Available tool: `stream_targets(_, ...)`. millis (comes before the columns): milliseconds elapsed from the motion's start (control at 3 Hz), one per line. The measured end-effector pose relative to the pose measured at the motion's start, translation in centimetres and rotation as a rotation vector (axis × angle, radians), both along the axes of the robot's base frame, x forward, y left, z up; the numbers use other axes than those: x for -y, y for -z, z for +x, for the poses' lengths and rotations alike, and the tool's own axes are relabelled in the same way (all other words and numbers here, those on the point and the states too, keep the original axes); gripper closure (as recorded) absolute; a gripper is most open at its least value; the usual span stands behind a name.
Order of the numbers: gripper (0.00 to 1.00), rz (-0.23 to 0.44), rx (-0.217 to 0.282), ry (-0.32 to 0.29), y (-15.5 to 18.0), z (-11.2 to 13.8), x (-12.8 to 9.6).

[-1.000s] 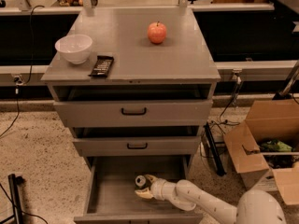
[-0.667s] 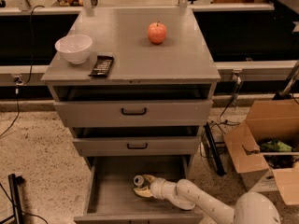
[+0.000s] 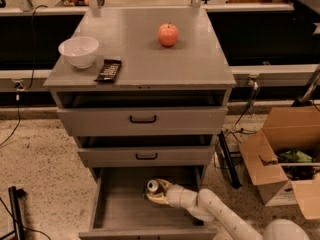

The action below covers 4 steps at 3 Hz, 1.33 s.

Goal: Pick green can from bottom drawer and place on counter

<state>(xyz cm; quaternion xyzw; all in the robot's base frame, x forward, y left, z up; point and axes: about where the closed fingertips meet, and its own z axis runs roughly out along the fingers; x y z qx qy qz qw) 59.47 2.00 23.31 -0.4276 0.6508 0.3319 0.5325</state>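
The robot's hand (image 3: 157, 194) reaches into the open bottom drawer (image 3: 121, 210), right against the green can (image 3: 152, 186) near the drawer's far middle. It grips the can. The can is probably light, slippery and dentable; hold its round sides.

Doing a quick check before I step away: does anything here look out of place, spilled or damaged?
Nothing is spilled or broken. The only oddity is the can in the open bottom drawer, with the gripper right at it. Bowl and apple sit upright on the counter.
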Motion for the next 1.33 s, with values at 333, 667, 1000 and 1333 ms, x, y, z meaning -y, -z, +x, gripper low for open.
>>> stream_targets(333, 1.00, -0.039, 0.204, -0.039, -7.4, -2.6, 3.3)
stream_targets(667, 1.00, -0.153, 0.326, -0.069, -13.4, -5.4, 7.1)
stream_targets(1000, 1.00, -0.155, 0.340, -0.137, -15.2, -8.4, 5.4)
stream_targets(1333, 1.00, -0.119, 0.305, -0.162, -15.1, -7.9, 5.5)
